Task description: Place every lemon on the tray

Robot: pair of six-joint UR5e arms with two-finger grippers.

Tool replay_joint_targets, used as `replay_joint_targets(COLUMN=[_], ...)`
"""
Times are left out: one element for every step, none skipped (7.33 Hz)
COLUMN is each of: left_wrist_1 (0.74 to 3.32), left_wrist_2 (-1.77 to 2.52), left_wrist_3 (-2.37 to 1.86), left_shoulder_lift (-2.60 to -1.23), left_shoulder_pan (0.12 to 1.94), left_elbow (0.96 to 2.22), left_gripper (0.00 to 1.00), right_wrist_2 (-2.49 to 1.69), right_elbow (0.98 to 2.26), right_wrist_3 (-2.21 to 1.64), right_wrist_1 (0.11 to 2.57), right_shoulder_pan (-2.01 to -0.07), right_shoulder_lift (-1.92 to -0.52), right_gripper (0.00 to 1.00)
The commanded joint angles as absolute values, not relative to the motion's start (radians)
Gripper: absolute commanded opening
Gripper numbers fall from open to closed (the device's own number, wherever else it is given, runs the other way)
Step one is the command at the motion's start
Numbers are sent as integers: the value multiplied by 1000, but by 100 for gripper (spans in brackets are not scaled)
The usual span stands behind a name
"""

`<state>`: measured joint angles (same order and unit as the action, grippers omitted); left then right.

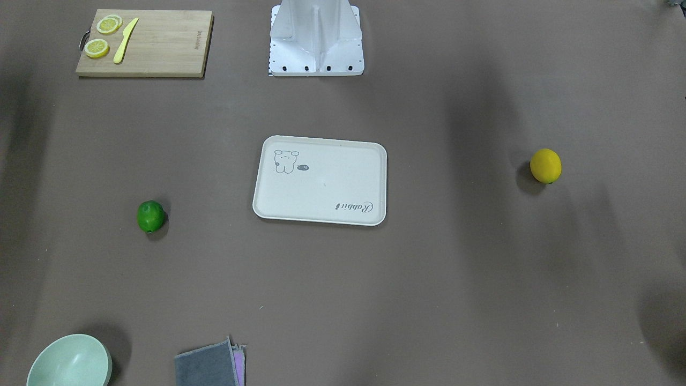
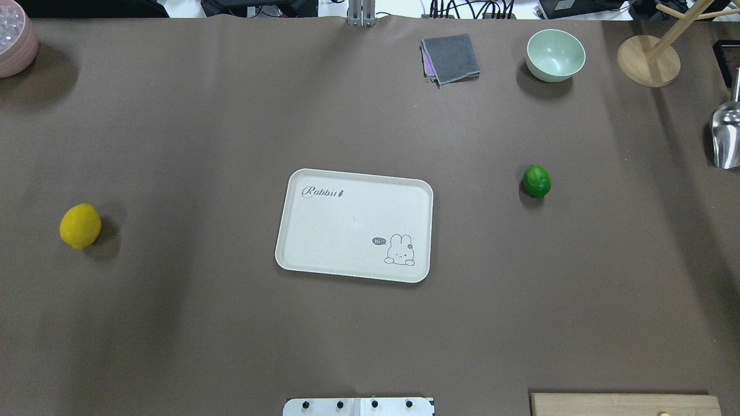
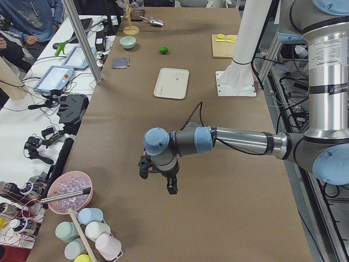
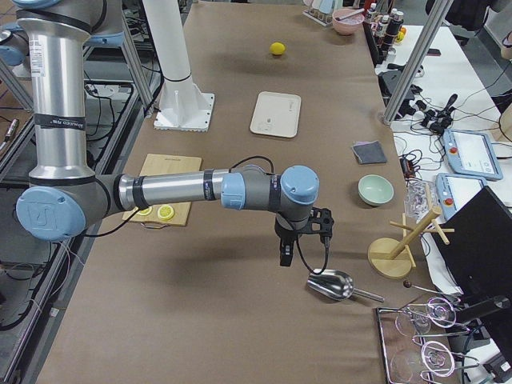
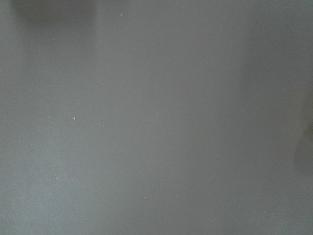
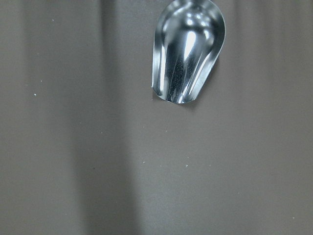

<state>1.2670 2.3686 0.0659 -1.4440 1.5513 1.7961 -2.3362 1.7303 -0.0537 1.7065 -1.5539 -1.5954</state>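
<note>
The off-white tray (image 2: 324,231) with a rabbit drawing lies empty at the table's middle. The yellow lemon (image 2: 80,226) lies on the table far to its left in the overhead view. The green lemon (image 2: 536,181) lies to its right, also apart from the tray. My left gripper (image 3: 158,179) shows only in the exterior left view, above bare table near the left end. My right gripper (image 4: 302,240) shows only in the exterior right view, above the table near a metal scoop (image 6: 188,54). I cannot tell whether either is open or shut.
A wooden cutting board (image 1: 161,48) with lemon slices and a yellow knife lies near the robot's base (image 1: 316,53). A pale green bowl (image 2: 555,55), a grey cloth (image 2: 451,58) and a wooden stand (image 2: 647,60) stand at the far side. A pink bowl (image 2: 14,43) is at the far left.
</note>
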Motion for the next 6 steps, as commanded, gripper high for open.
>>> replay_joint_targets(left_wrist_1=[1267,1266,1264,1264,1249,1101], left_wrist_2=[2368,2368,2378,2376,2375,2369], left_wrist_3=[101,101,101,101,100,94], left_shoulder_lift=[-1443,-1443,-1453,-1462,-1486,-1561], left_shoulder_pan=[1548,1548,1551,1546,1557,1555], left_elbow=[1790,1790,1773,1781,1790,1830], left_gripper=[98,98,98,98,98,98], right_wrist_2=[-2336,-2336,-2336,-2348,-2376,-2387], right_elbow=[1732,1733,1749,1750,1776,1796], right_wrist_3=[-54,-61,-74,-134,-235,-323], right_wrist_1=[1707,1707,1707,1706,1700,1694], right_shoulder_pan=[-1554,-1554,-1528,-1487,-1432,-1364], right_shoulder_lift=[-1595,-1589,-1583,-1553,-1531,-1507], right_gripper=[100,100,99,99,99,99])
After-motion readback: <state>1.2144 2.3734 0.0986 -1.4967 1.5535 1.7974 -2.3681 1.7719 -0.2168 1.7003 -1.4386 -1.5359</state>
